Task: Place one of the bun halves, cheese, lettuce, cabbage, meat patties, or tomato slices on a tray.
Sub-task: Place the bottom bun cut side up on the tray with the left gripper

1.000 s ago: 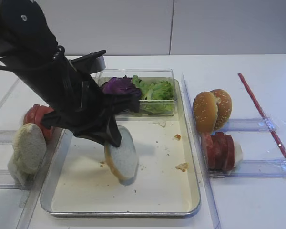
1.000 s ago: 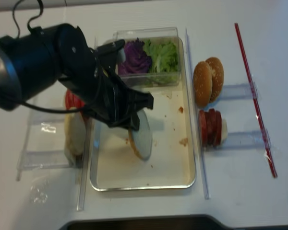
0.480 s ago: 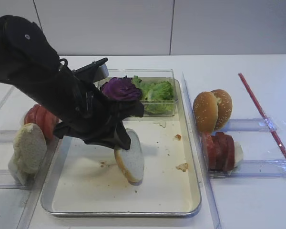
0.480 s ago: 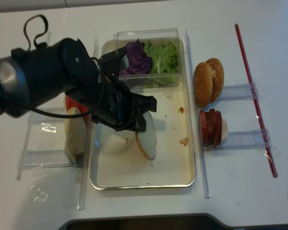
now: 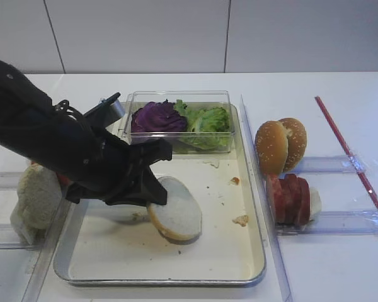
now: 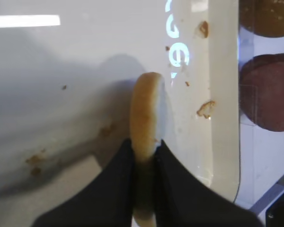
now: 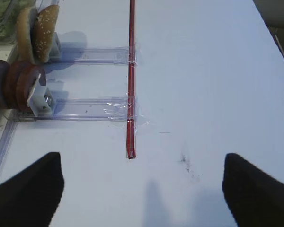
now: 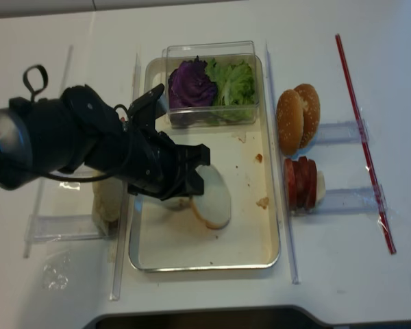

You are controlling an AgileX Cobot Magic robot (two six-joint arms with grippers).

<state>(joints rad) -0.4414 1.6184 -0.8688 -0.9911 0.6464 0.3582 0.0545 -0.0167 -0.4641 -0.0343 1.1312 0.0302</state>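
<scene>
A pale bun half (image 5: 176,217) with a white cut face and tan crust lies tilted, almost flat, low over the floor of the metal tray (image 5: 208,255). My left gripper (image 5: 152,200) is shut on its left edge. The left wrist view shows the bun half (image 6: 146,109) edge-on between the black fingers (image 6: 118,179), with the gripper (image 6: 144,144) just above the cream tray floor (image 6: 61,71). From above, the bun half (image 8: 216,199) sits mid-tray (image 8: 205,253). My right gripper (image 7: 144,189) hangs open over bare white table, holding nothing.
A clear box at the tray's back holds purple cabbage (image 5: 154,116) and green lettuce (image 5: 208,119). Sesame bun tops (image 5: 280,145) and meat patties (image 5: 290,198) stand in racks to the right. More bun halves (image 5: 34,195) stand on the left. A red strip (image 5: 346,151) runs along the far right.
The left arm has dropped lower and swung the bun half from nearly upright to almost flat, a little further right in the tray. The grip stays shut.
</scene>
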